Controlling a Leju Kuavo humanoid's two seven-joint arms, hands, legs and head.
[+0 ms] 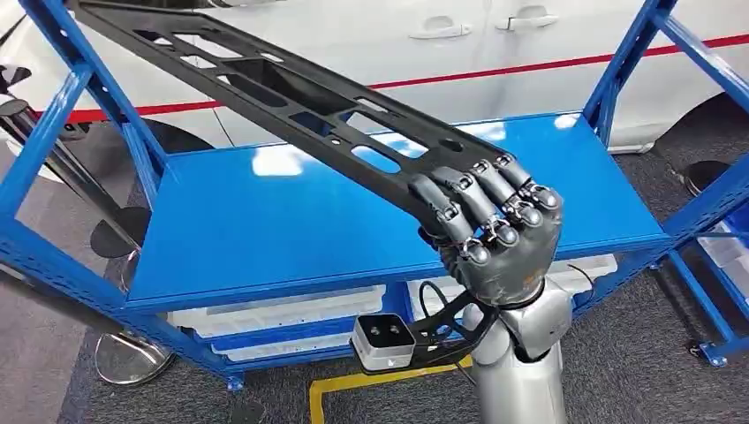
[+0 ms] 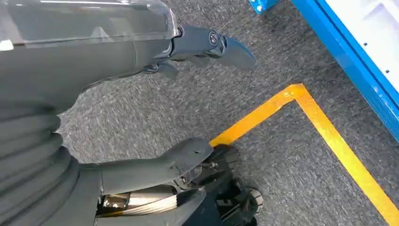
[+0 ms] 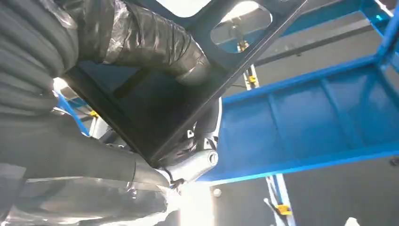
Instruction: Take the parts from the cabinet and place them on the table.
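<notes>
A white car body with a red stripe (image 1: 548, 53) stands behind the glossy blue metal shelving cabinet (image 1: 265, 221), whose blue uprights frame the scene; its broad top shelf lies bare and shiny, and white plastic trays (image 1: 274, 311) sit on the level beneath it; the floor is grey carpet (image 2: 282, 155) marked with a yellow tape corner (image 2: 301, 101). A long flat black panel pierced with cut-outs (image 1: 291, 97) slants across the head view, its far end high toward the upper left, its near end low over the shelf's front half. The right hand (image 1: 495, 234) grips that near end, its silver-grey fingers (image 1: 481, 190) curled over the panel's top face; in the right wrist view the thumb (image 3: 141, 42) lies against the panel's underside. The left hand (image 2: 188, 94) hangs over the carpet, fingers (image 2: 221, 44) apart, holding nothing.
</notes>
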